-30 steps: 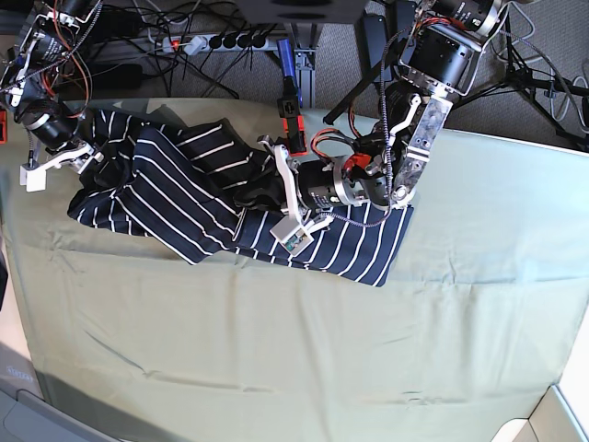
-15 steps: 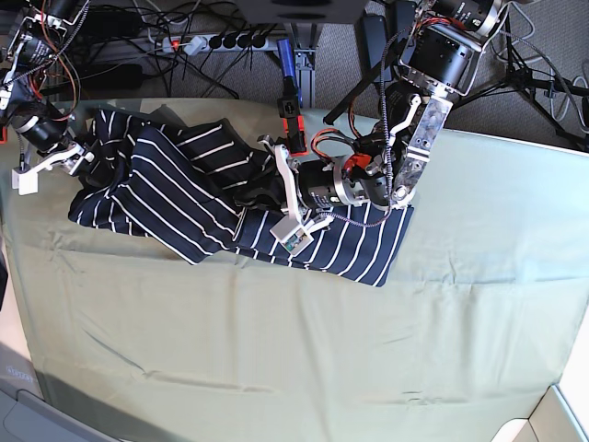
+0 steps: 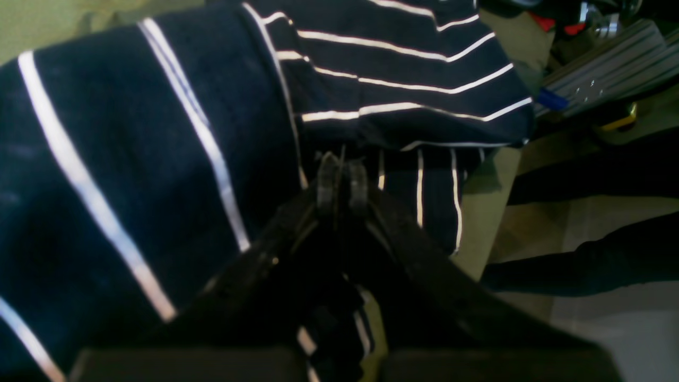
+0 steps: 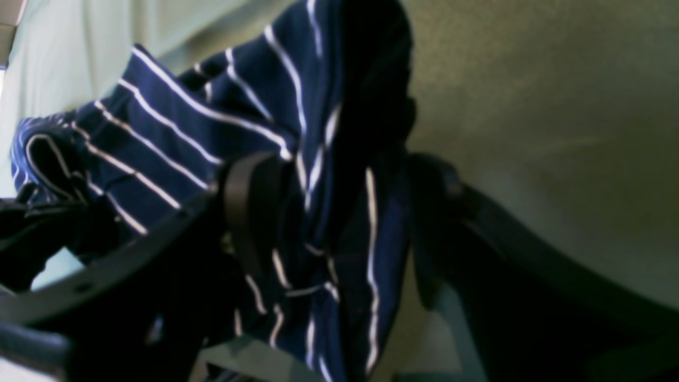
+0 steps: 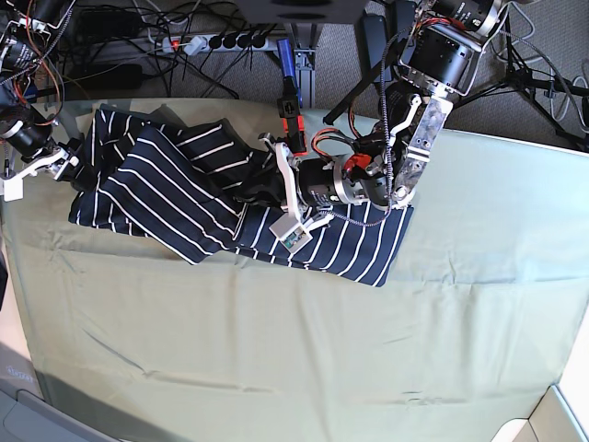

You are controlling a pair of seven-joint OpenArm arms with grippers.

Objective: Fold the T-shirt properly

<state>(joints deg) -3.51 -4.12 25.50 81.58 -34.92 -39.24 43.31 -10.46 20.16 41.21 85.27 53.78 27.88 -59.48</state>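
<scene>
T-shirt (image 5: pixel 230 207) lies bunched along the far edge of the table (image 5: pixel 304 359) in the base view, stretching from the far left corner toward the middle. Our left arm reaches low across the cloth, its left gripper (image 5: pixel 260 189) buried in the folds; our right gripper (image 5: pixel 66 158) sits at the shirt's left end. From the left wrist, we see the fingertips (image 3: pixel 339 183) pressed together, pinching striped fabric. From the right wrist, our jaws stand wide with bunched shirt between them; whether they grip it, we cannot tell.
</scene>
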